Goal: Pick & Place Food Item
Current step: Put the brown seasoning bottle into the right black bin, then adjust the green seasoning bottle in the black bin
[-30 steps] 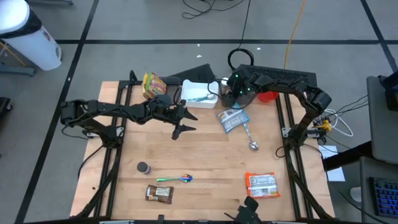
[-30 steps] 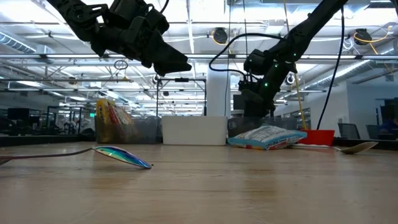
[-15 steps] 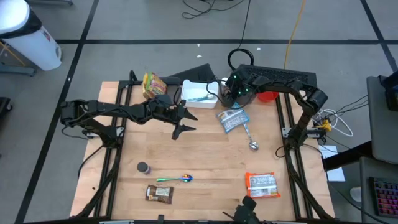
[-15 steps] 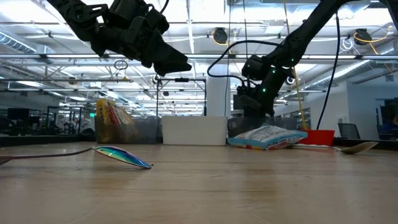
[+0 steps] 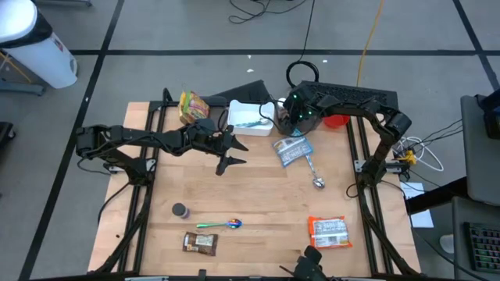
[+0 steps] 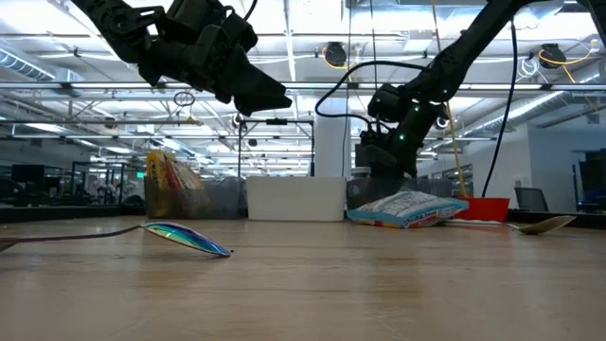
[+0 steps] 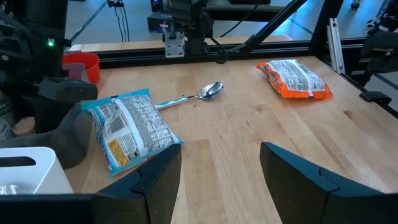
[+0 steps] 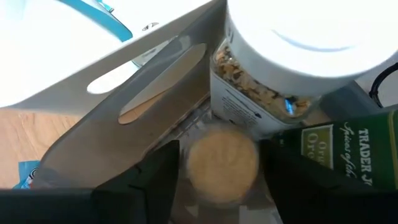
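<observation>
Right wrist view: right tool [image 8: 214, 165] open astride round cookie [image 8: 222, 163]; centre, then close gently. Left tool [image 7: 217, 171] open, idle over desk [image 7: 249, 130].

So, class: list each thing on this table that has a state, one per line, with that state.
Left gripper: fingers open, empty, above the table.
Right gripper: fingers open, around a small round thing beside the white-lidded jar.
White bin: upright.
Blue-and-white snack bag: lying flat.
Orange snack bag: lying flat.

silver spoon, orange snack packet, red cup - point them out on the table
silver spoon [image 5: 314, 173], high view, handle
orange snack packet [image 5: 329, 231], high view, middle of the pack
red cup [image 7: 81, 66], left wrist view, outer wall
</observation>
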